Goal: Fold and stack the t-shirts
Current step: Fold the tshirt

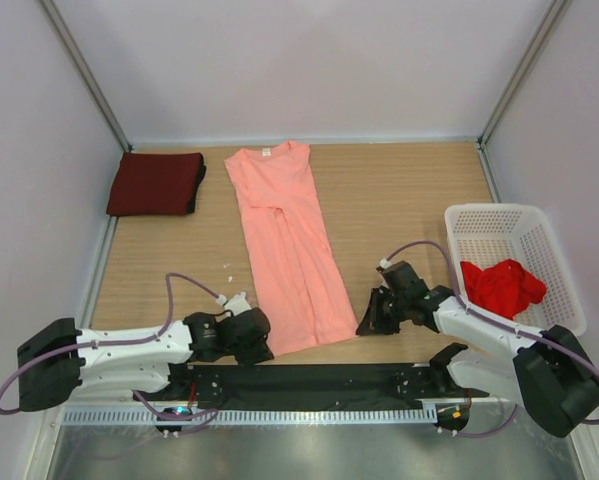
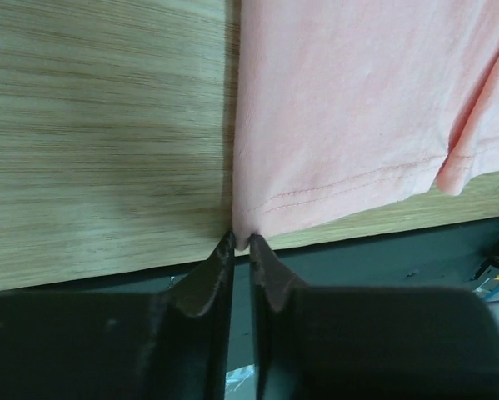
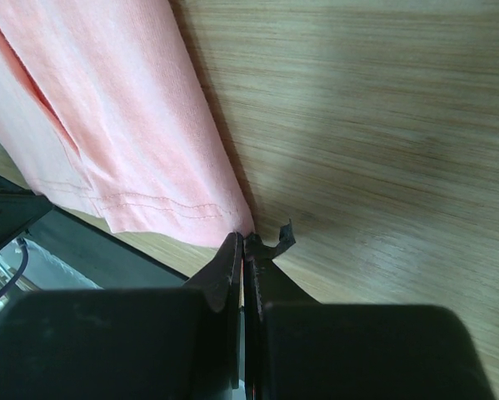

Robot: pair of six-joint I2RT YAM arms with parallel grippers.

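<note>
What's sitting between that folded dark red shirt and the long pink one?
Nothing; the top view shows only bare wooden table between the maroon shirt and the pink shirt.

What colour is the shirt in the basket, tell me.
The crumpled t-shirt in the white basket is bright red, clearest in the top external view.

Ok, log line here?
left gripper, right gripper: shut on salmon-pink cloth t-shirt hem corners | dark maroon t-shirt: folded | bright red t-shirt: in white basket
</note>
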